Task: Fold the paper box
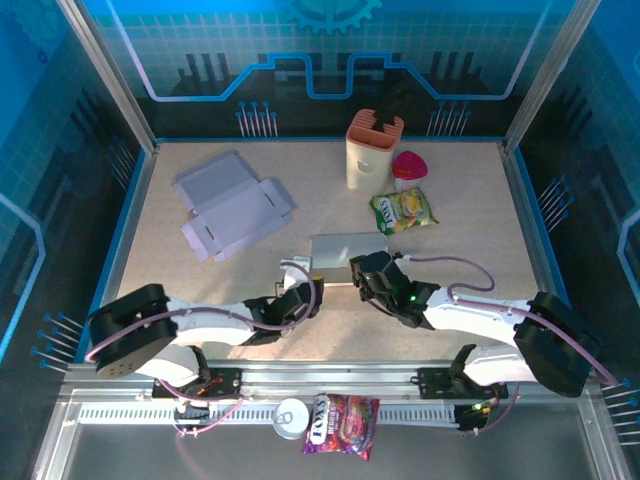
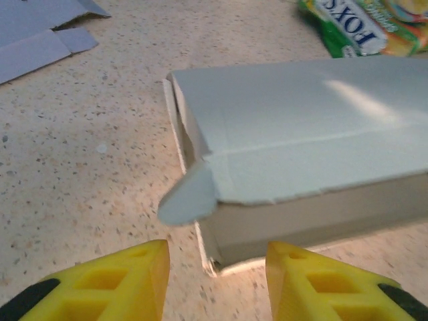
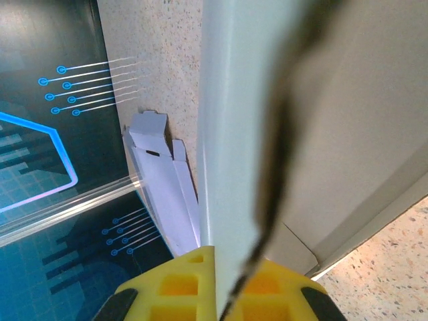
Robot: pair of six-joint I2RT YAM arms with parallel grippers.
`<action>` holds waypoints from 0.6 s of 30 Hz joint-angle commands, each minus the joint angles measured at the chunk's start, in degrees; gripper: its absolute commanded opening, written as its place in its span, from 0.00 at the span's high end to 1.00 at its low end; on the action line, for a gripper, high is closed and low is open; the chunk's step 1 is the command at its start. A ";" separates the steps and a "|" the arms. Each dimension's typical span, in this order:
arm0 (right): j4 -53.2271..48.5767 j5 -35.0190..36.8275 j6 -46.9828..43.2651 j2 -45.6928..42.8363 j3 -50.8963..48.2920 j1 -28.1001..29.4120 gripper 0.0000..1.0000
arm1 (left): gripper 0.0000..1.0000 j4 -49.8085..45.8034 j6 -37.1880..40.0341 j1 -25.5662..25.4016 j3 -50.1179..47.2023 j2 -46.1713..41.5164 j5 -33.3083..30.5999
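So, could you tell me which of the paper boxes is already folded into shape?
The pale box in the middle, clamped in the right gripper; the lilac ones far left lie flat, unfolded.

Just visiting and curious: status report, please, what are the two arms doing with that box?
Left gripper open, just short of paper box corner. Right gripper shut on a box panel. Snack bag beyond, apart.

box: pale, lying flat mid-counter
left tool: at the box's near left corner
right tool: against its near edge (fingers hidden under the wrist)
flat cardboard: far left, unfolded
snack packet: just beyond the box
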 commanded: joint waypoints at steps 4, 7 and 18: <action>1.09 0.35 0.44 0.64 -1.31 -0.19 1.00 | 0.51 -11.65 -9.55 -2.52 -3.02 -12.27 4.21; 1.11 0.17 0.25 0.45 -1.81 -0.10 1.00 | 0.42 -18.37 -11.57 -2.26 -2.78 -20.42 3.38; 3.63 -0.94 -0.20 2.07 -3.99 0.42 1.00 | 0.35 -22.94 -10.49 16.32 2.58 -26.66 24.80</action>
